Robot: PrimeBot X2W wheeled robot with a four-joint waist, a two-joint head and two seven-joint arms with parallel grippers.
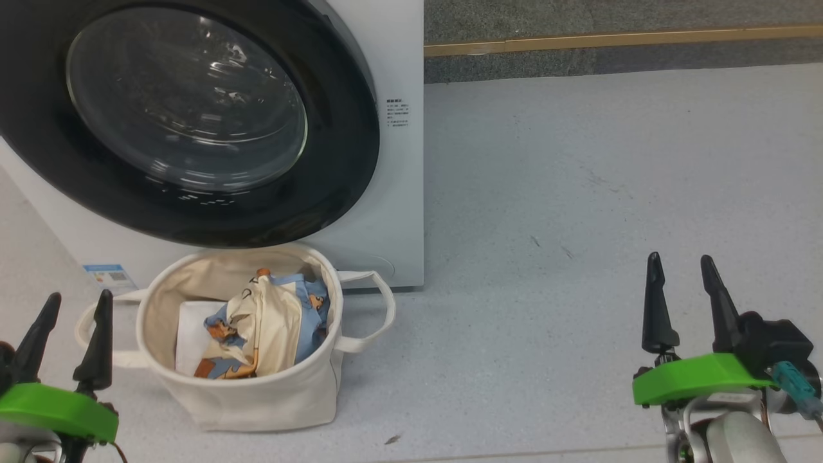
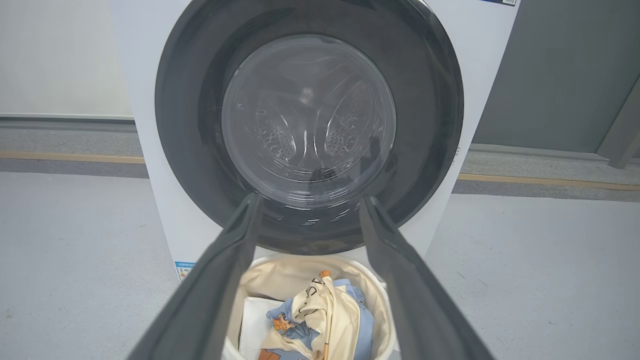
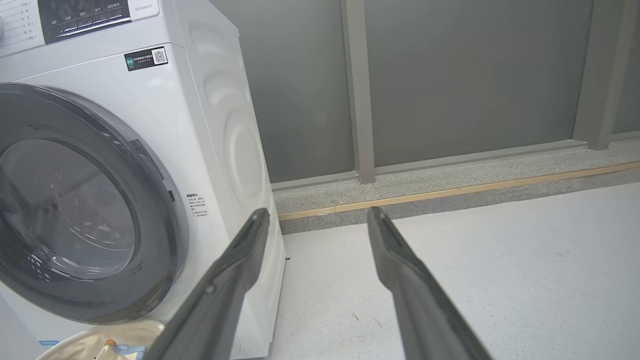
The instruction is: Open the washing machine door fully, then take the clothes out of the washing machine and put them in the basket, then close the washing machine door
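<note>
The white washing machine point(image 1: 398, 212) stands at the upper left, its black-rimmed glass door point(image 1: 186, 109) shut flat against the front; the door point(image 2: 308, 120) also faces the left wrist camera and appears at the left of the right wrist view point(image 3: 75, 210). In front of it sits the cream basket point(image 1: 257, 392) holding light-blue and cream printed clothes point(image 1: 270, 321); the same clothes point(image 2: 315, 320) lie between the left fingers' view. My left gripper point(image 1: 71, 308) is open, left of the basket and apart from it. My right gripper point(image 1: 681, 267) is open over bare floor at the lower right.
Grey speckled floor point(image 1: 578, 225) stretches right of the washer. A raised grey ledge with a wooden strip point(image 1: 611, 42) runs along the back. Grey wall panels point(image 3: 450, 75) stand beyond it. A small dark scrap point(image 1: 392, 440) lies near the basket.
</note>
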